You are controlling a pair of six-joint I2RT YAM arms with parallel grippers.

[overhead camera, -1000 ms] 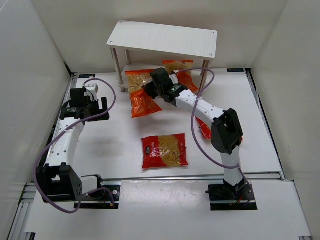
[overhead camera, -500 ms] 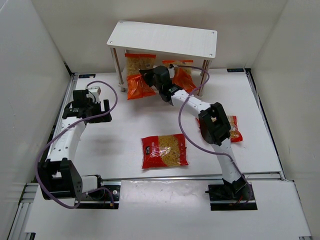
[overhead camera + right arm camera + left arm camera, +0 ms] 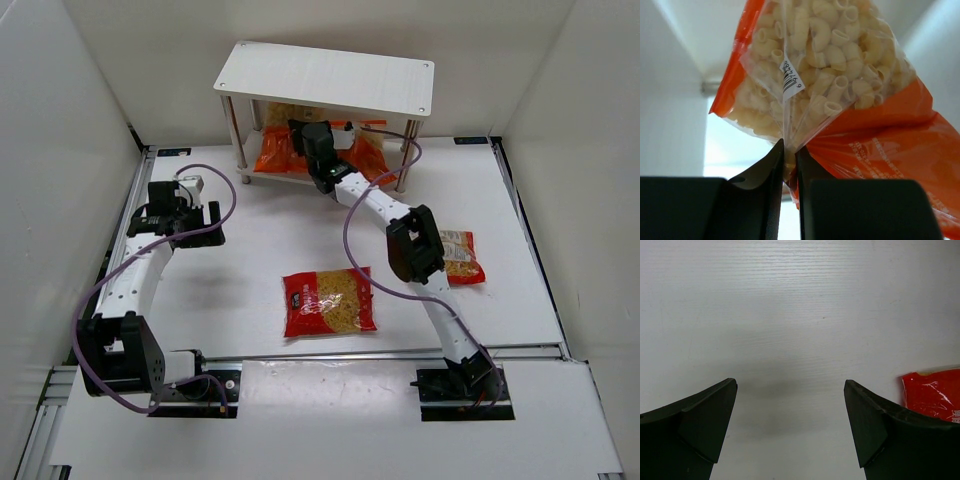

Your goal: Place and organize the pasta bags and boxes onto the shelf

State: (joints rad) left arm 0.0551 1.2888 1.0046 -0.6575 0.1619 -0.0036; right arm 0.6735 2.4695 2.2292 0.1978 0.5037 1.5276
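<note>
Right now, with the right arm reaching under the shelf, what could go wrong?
1. The right pincer is shut on only a thin fold of the orange bag; it may slip or tear.
2. The pincer sits beneath the shelf's top board; rising on the way out could strike it.
3. The purple cable loops by a shelf leg and might snag.

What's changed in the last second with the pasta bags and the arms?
The right gripper, shut on an orange bag, carried it from in front of the shelf back in beneath its top. The left gripper and the middle red bag stayed put.
</note>
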